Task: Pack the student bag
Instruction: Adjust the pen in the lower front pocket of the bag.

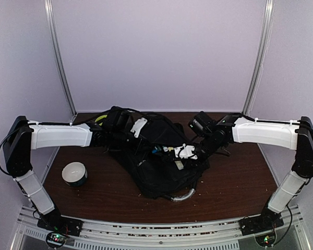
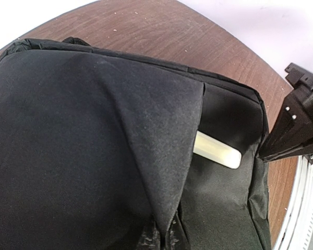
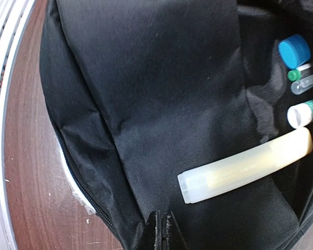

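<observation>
Black student bag (image 1: 156, 179) sits centred on table (image 1: 235, 177), margins either side.

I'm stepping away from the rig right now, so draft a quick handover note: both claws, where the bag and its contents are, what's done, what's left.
Left claw: shut, pinching a fold of the student bag.
Right claw: shut on the bag's fabric beside the opening.
Bag: lying mid-table, compartment held open.
Done: cream plastic case and capped pens sit inside.
Left: white bowl lies outside, probably to be packed; bag not zipped.
</observation>
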Robot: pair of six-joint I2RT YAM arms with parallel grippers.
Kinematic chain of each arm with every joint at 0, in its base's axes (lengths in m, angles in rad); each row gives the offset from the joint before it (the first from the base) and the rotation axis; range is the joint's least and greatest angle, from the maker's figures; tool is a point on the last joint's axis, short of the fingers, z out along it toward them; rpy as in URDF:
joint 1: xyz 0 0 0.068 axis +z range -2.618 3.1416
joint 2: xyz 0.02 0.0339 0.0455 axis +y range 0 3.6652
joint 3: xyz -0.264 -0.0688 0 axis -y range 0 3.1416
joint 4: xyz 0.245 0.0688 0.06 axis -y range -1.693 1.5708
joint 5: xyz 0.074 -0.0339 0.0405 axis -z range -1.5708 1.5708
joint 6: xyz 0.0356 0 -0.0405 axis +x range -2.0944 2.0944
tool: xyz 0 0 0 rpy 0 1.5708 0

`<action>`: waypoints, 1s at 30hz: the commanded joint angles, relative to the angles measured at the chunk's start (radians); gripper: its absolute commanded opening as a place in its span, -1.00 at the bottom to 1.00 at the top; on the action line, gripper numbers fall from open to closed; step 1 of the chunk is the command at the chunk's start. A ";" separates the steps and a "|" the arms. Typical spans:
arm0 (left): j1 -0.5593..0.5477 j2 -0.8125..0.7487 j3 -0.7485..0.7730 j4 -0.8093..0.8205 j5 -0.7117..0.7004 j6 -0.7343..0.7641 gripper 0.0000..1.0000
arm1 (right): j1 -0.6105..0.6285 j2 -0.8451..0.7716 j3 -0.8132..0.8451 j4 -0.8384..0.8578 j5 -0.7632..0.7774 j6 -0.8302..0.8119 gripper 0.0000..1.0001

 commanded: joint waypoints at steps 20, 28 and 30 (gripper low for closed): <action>-0.005 -0.065 -0.018 0.084 0.000 0.015 -1.00 | 0.020 0.176 0.114 0.067 0.173 -0.015 -1.00; -0.005 -0.074 -0.028 0.085 0.002 0.017 -1.00 | 0.017 0.206 0.158 0.154 0.252 0.024 -1.00; -0.005 -0.077 -0.031 0.086 0.003 0.017 -1.00 | 0.017 0.223 0.175 0.183 0.276 0.032 -1.00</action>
